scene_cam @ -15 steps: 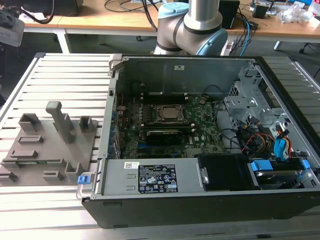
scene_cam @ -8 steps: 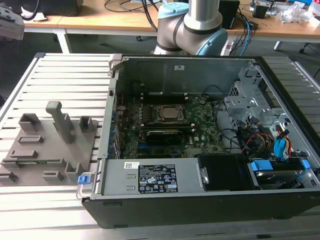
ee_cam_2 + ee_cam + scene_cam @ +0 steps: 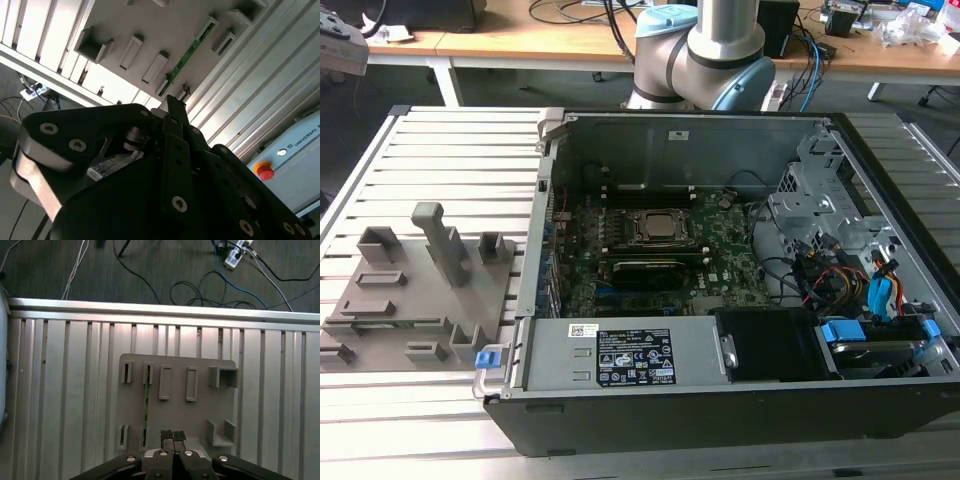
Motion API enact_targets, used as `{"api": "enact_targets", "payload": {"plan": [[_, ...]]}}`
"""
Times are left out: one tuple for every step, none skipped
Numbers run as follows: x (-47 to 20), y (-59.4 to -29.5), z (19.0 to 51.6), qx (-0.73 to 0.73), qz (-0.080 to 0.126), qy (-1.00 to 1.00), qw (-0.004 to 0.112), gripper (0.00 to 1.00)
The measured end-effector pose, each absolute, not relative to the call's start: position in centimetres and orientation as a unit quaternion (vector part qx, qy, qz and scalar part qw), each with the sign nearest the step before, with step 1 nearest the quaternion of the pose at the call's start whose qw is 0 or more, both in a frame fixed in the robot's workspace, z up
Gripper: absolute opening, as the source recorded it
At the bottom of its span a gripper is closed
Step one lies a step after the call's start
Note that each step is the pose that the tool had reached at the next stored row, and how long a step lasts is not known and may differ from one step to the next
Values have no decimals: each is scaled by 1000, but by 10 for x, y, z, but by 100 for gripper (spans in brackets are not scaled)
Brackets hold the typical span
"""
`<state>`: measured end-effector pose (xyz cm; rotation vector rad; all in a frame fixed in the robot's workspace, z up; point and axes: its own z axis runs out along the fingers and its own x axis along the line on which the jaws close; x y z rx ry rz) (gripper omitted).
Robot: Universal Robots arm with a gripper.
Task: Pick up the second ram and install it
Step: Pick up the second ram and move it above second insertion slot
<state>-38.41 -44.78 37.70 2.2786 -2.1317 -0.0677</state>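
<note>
The second ram (image 3: 146, 401) is a thin green stick standing on edge in a slot of the grey slotted tray (image 3: 200, 410). In the second wrist view the ram (image 3: 188, 54) shows as a green strip between the tray's raised slot holders. In the first wrist view my gripper (image 3: 173, 435) hangs well above the tray, a little to one side of the ram. Its two dark fingertips are pressed together with nothing between them. The open computer case (image 3: 720, 420) shows the green motherboard (image 3: 720, 265) inside.
In the exterior view the tray (image 3: 420, 300) lies on the ribbed aluminium table (image 3: 450, 140), at the view's left of the case. The arm's base (image 3: 710, 50) stands behind the case. Cables and a power strip (image 3: 235, 252) lie on the floor beyond the table edge.
</note>
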Motion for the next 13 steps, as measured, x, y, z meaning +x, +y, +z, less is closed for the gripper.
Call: {"api": "enact_targets", "payload": {"plan": [[-384,-448,377,736,-22,-676,10,11],[-384,-448,377,741,-22,-671,11,11],[-384,-448,377,745,-21,-666,11,11],[-384,-448,377,754,-21,-657,11,11],[-384,-448,377,760,-21,-649,11,11],[-384,-448,377,768,-21,-640,11,11],[-384,-448,377,775,-21,-632,12,11],[-384,-448,377,779,-21,-627,12,11],[-384,-448,377,785,-21,-619,12,11],[-384,-448,377,791,-21,-612,12,11],[-384,-448,377,796,-21,-605,12,11],[-384,-448,377,804,-20,-594,13,11],[-384,-448,377,810,-20,-585,13,11]]}}
